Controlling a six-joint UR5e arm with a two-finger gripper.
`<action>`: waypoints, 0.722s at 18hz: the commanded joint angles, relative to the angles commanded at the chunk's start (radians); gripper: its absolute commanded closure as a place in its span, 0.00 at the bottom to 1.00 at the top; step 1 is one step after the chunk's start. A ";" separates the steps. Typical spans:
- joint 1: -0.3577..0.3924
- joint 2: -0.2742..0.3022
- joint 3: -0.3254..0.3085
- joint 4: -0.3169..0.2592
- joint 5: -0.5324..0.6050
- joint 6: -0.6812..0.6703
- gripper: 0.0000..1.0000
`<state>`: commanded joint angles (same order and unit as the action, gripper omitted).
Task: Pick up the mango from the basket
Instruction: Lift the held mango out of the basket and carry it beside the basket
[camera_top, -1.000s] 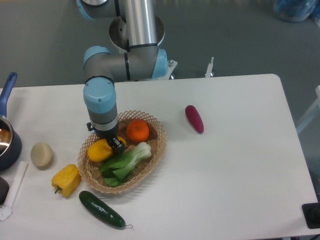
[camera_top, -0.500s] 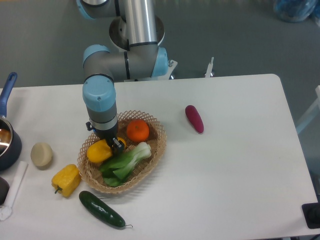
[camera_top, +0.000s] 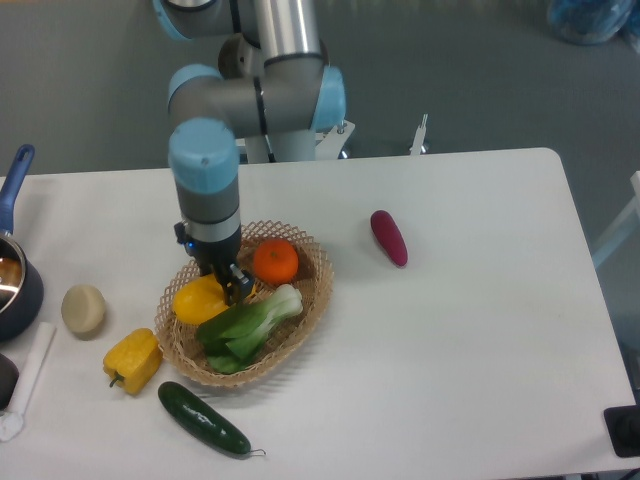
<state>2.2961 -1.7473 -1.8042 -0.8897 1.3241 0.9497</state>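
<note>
The scene is lit brightly and evenly from above, and the white worktop (camera_top: 470, 330) is rendered pale and nearly featureless, without being blown out. Only short, soft shadows are cast, such as those seen close under the basket (camera_top: 300, 335), the cucumber (camera_top: 203, 420) and the purple vegetable (camera_top: 389, 237), while small highlights are picked up on the orange (camera_top: 275, 261), the mango (camera_top: 200, 299) and the metal arm tube (camera_top: 285, 30). Moderate resolution and slight softness are noted throughout, so that the basket weave and the claw (camera_top: 237, 285) are not finely resolved, and no marked bending is seen at the edges.

white table (camera_top: 470, 330) carries basket (camera_top: 310, 312), cucumber (camera_top: 203, 420), pepper (camera_top: 133, 360), eggplant (camera_top: 389, 238).
</note>
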 joint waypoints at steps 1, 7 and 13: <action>0.023 0.002 0.021 0.002 -0.006 -0.011 0.67; 0.196 0.008 0.120 0.002 -0.008 0.029 0.67; 0.336 -0.008 0.157 -0.012 -0.026 0.194 0.67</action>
<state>2.6322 -1.7549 -1.6475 -0.9019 1.2979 1.1441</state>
